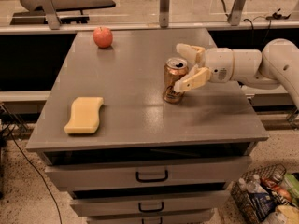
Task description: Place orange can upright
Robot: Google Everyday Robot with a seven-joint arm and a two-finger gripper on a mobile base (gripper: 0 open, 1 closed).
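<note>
Metal orange can (173,84) upright, gripper (180,69) splayed alongside

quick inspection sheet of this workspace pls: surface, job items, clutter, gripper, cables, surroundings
surface: grey table top, flat, with drawers beneath
job's things: orange can standing upright, right of centre
clutter: red apple near the far left corner; yellow sponge near the front left edge
gripper: gripper at the can, reaching in from the right, fingers spread either side of it
cables: black cable on the floor at left; more cables behind the table at right
surroundings: basket holding bottles on the floor, front right
</note>
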